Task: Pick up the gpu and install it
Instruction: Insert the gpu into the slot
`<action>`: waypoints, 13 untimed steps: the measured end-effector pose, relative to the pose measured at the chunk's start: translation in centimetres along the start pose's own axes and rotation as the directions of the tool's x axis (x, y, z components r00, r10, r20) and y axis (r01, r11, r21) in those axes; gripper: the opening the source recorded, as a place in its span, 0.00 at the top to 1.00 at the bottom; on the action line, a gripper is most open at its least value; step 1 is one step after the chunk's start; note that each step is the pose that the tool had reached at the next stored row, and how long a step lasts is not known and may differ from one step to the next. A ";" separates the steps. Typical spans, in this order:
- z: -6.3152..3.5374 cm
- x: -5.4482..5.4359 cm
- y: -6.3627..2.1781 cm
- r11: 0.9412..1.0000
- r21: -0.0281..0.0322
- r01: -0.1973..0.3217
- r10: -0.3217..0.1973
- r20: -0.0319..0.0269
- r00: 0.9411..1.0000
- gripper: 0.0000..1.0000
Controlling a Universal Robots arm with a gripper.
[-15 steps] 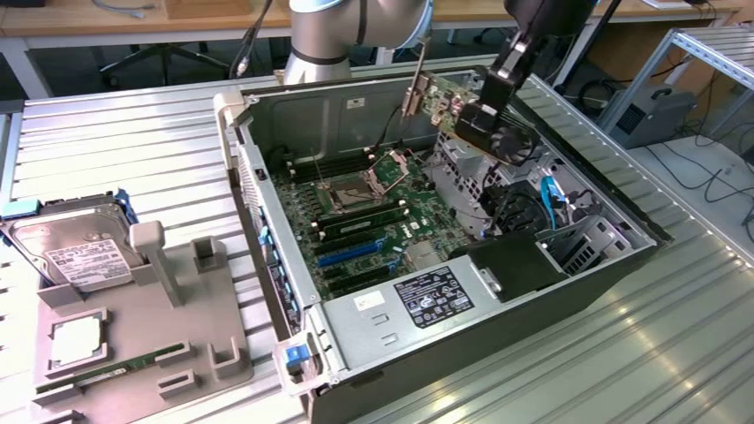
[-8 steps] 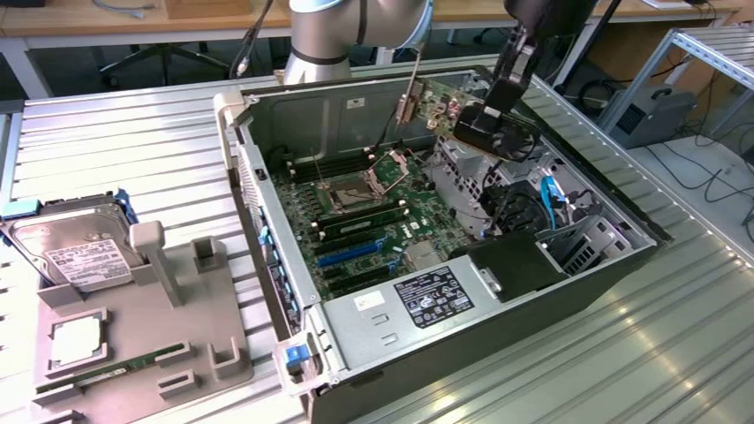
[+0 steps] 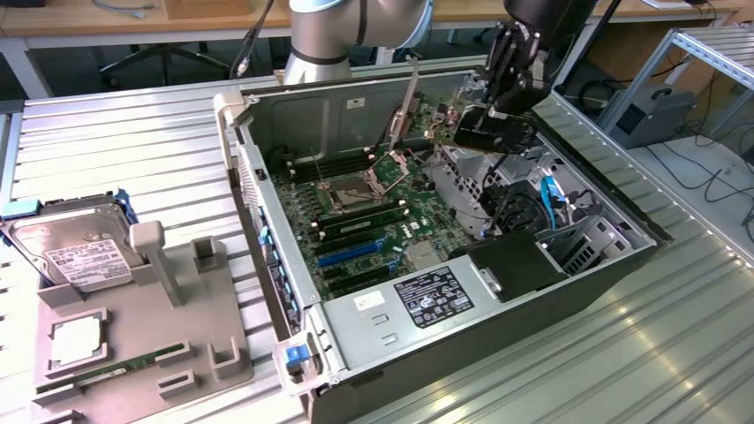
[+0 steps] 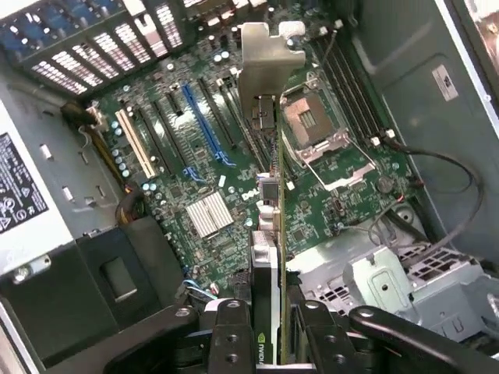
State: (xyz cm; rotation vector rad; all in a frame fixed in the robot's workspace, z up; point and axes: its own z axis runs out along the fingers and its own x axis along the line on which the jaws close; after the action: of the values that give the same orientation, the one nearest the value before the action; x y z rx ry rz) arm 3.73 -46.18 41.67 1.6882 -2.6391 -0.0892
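Holding the graphics card [image 4: 263,78] edge-on in the gripper [image 3: 471,132], up in the upper right of the exterior view, over the open computer case [image 3: 495,353]. Clamped narrow on the card's black cooler end with both fingers [image 4: 232,321], green board upright between them, silver bracket at the far end. Hanging above the motherboard [image 3: 377,221], close beside the bare processor socket [image 4: 312,121], not yet pressed into a slot. Down at the lower left of the exterior view, lying on a grey holder [image 3: 203,309]: a hard drive [image 3: 77,252] and a memory stick [image 3: 106,367].
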 end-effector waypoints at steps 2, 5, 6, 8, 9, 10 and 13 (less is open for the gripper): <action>0.00 0.0 0.00 0.998 -0.002 0.064 -0.064 -0.003 0.998 0.73; 0.00 0.0 0.00 0.986 -0.005 0.165 -0.165 -0.008 0.986 0.73; 0.00 0.0 0.00 0.975 -0.007 0.224 -0.224 -0.011 0.975 0.73; 0.00 0.0 0.00 0.946 -0.011 0.323 -0.323 -0.016 0.946 0.73; 0.00 0.0 0.00 0.933 -0.012 0.361 -0.361 -0.017 0.932 0.73; 0.00 0.0 0.00 0.926 -0.013 0.378 -0.378 -0.018 0.925 0.73; 0.00 0.0 0.00 0.899 -0.016 0.438 -0.438 -0.021 0.899 0.73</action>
State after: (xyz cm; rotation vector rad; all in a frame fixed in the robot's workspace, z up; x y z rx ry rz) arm 3.73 -46.17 41.67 2.2299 -2.1818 -0.0828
